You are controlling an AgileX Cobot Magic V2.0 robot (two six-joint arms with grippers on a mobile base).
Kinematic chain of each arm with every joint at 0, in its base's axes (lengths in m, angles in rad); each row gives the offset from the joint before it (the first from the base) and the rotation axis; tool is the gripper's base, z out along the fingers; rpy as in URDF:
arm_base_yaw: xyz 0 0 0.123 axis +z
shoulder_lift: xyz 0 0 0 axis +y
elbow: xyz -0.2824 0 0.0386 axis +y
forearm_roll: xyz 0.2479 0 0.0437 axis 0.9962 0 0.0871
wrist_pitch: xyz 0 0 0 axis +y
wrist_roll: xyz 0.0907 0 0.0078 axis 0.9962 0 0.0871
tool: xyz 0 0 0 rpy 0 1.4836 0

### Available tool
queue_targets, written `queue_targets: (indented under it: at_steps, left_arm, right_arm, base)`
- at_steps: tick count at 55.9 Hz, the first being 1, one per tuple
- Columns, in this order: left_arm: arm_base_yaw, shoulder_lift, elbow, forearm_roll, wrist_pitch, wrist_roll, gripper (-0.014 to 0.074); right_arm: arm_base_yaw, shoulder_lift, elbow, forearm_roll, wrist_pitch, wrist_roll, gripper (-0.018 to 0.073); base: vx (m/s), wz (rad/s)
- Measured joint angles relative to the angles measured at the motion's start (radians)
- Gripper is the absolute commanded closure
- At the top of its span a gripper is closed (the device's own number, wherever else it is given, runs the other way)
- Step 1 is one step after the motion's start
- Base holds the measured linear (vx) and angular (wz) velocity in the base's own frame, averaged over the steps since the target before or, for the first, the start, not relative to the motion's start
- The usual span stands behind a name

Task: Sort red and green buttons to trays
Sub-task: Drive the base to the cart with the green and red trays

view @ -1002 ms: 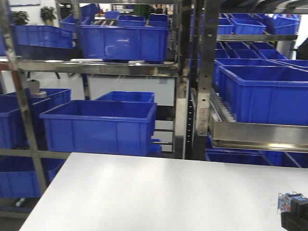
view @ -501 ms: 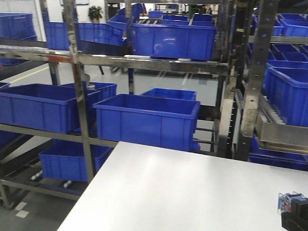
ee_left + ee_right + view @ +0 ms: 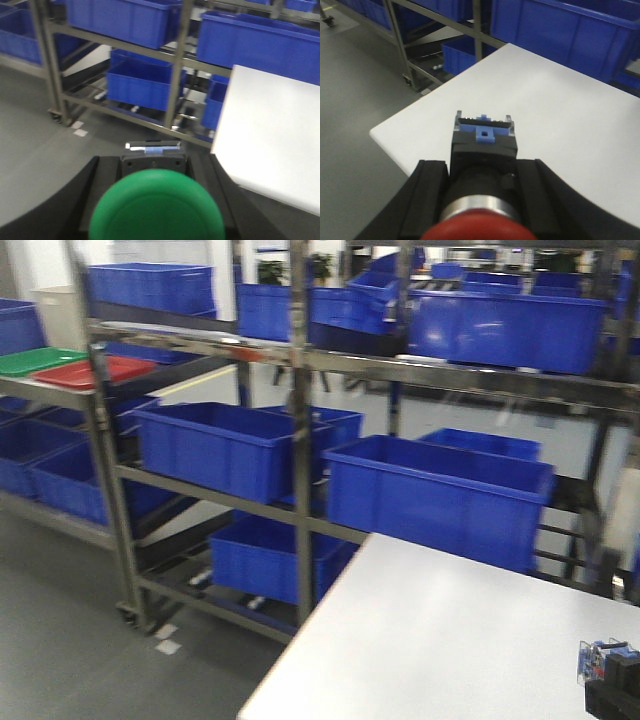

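Note:
In the left wrist view my left gripper (image 3: 154, 167) is shut on a button with a big green cap (image 3: 157, 210), its grey-black body and bluish end pointing forward. In the right wrist view my right gripper (image 3: 482, 170) is shut on a button with a red cap (image 3: 481, 231), a silver ring and a black body with a blue end (image 3: 483, 134), held over the white table (image 3: 560, 100). That button's end also shows at the bottom right of the front view (image 3: 603, 665). The green tray (image 3: 38, 361) and the red tray (image 3: 88, 371) lie side by side on a shelf at the far left.
Steel racks (image 3: 300, 440) with deep blue crates (image 3: 225, 445) stand behind and left of the table (image 3: 420, 640). The table's left corner juts toward grey floor (image 3: 90, 640). In the left wrist view the table edge (image 3: 225, 145) lies to the right, with floor below.
The front view has swung to the left: racks and crates slid right, the table's left edge and the floor came into view, and both trays appeared at far left. The held button stays bottom right.

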Motion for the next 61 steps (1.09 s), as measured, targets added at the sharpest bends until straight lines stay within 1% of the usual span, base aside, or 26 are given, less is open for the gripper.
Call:
queue_targets:
  at_steps: [25, 61]
  left_arm:
    - [0.0, 0.0, 0.0, 0.0, 0.0, 0.0, 0.0599]
    - [0.0, 0.0, 0.0, 0.0, 0.0, 0.0, 0.0599]
  right_arm:
    - [0.0, 0.0, 0.0, 0.0, 0.0, 0.0, 0.0568]
    - [0.0, 0.0, 0.0, 0.0, 0.0, 0.0, 0.0568]
  base:
    - [0.08, 0.62]
    - [0.18, 0.58]
